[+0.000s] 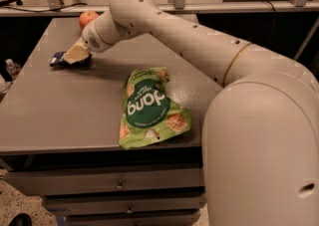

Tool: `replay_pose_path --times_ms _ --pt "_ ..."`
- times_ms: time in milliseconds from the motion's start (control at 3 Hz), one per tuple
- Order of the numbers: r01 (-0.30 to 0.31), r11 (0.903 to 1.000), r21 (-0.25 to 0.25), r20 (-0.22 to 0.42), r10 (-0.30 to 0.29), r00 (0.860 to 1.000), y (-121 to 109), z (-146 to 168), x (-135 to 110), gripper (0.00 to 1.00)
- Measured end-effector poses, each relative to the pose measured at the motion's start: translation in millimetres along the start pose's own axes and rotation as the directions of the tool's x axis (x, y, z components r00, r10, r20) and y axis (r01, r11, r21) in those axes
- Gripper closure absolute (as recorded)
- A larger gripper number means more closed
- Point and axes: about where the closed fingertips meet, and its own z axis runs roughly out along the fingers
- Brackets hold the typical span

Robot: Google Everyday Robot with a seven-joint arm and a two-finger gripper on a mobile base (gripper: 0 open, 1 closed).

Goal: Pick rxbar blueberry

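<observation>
The tan two-finger gripper (75,55) rests low on the grey flat table (60,115), touching the small dark navy-blue wrapped bar (57,60) that protrudes from beneath it; its grip cannot be determined. A round red apple (87,19) lies just behind the gripper, and a large green snack pouch (149,108) lies well apart in front of it.
</observation>
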Motion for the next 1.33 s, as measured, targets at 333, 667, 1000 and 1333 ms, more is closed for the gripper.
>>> replay_pose_path --times_ms 333,667,1000,1333 --pt "0.016 0.9996 0.021 0.010 -0.017 1.000 -5 -13 -8 1.00" --pt "0.029 0.9987 0.042 0.013 -0.029 0.999 -9 -26 -13 1.00" --pt "0.032 0.9983 0.049 0.012 -0.033 0.999 -11 -31 -13 1.00" --pt "0.019 0.9998 0.010 0.007 -0.019 1.000 -2 -24 -10 0.83"
